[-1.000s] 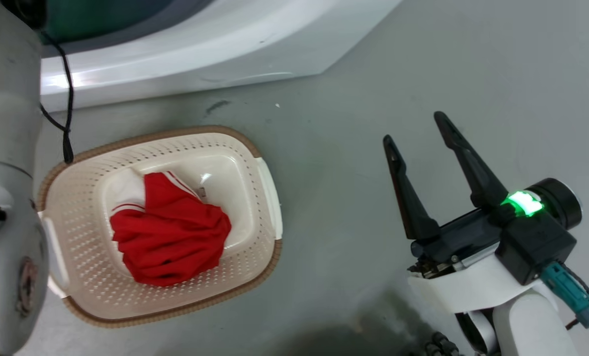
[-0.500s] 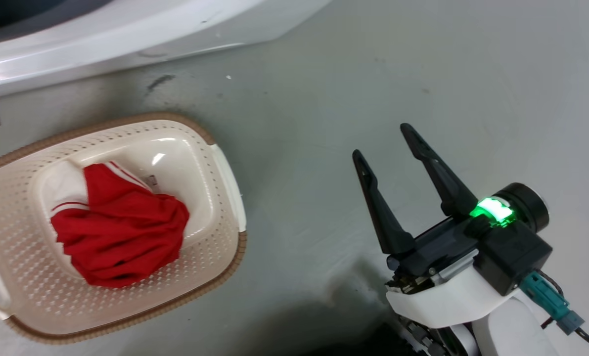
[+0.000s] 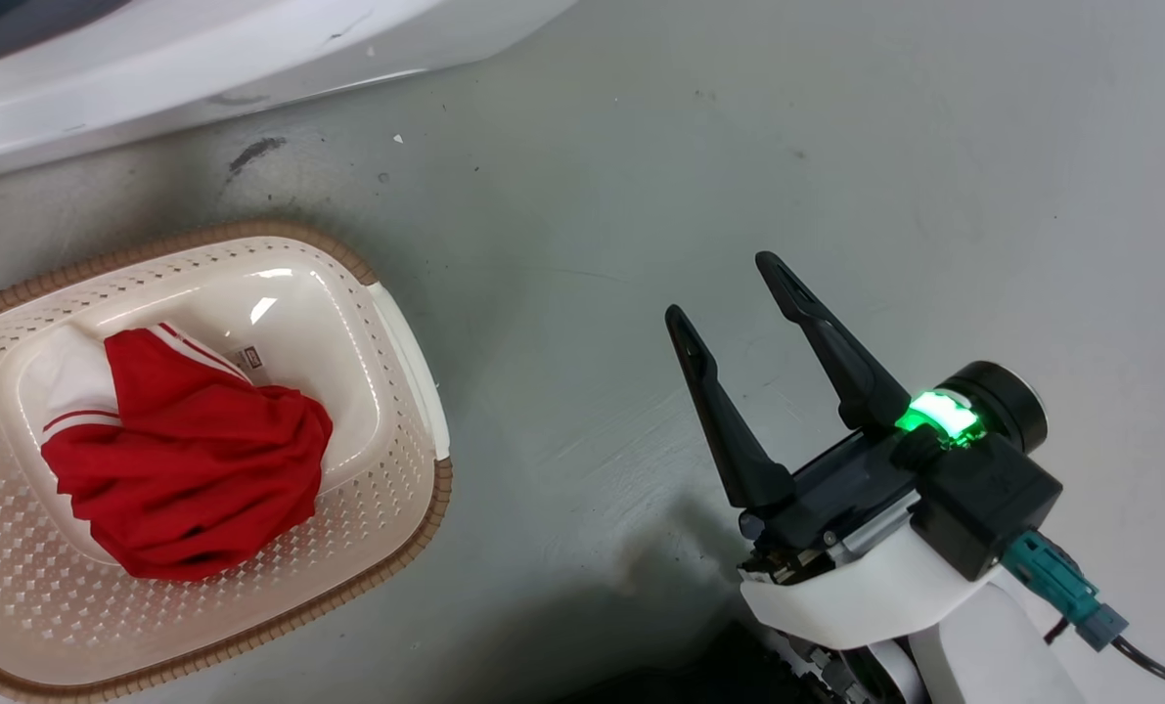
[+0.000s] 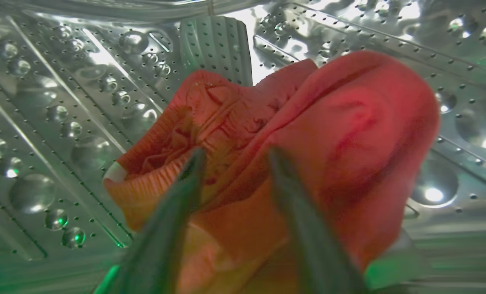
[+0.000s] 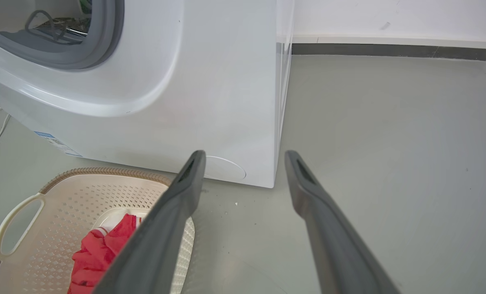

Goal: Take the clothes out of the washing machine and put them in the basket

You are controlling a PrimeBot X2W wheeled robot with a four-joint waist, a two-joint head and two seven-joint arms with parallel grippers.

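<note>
- The right gripper (image 3: 721,286) is hanging idle over the floor (image 3: 836,147) in front of the washing machine (image 5: 185,81), with its fingers wide apart and holding nothing.
- The basket (image 3: 435,489) is sitting just in front of the washing machine, with one red garment (image 3: 191,479) lying inside it.
- Inside the washing machine's drum (image 4: 63,102), the left gripper (image 4: 234,157) is meeting a second red garment (image 4: 349,122), its fingers parted and not clamped.
- Judgement: the second retrieval is under way. The next move is calling for the fingers to close on a fold and then withdraw it.
</note>
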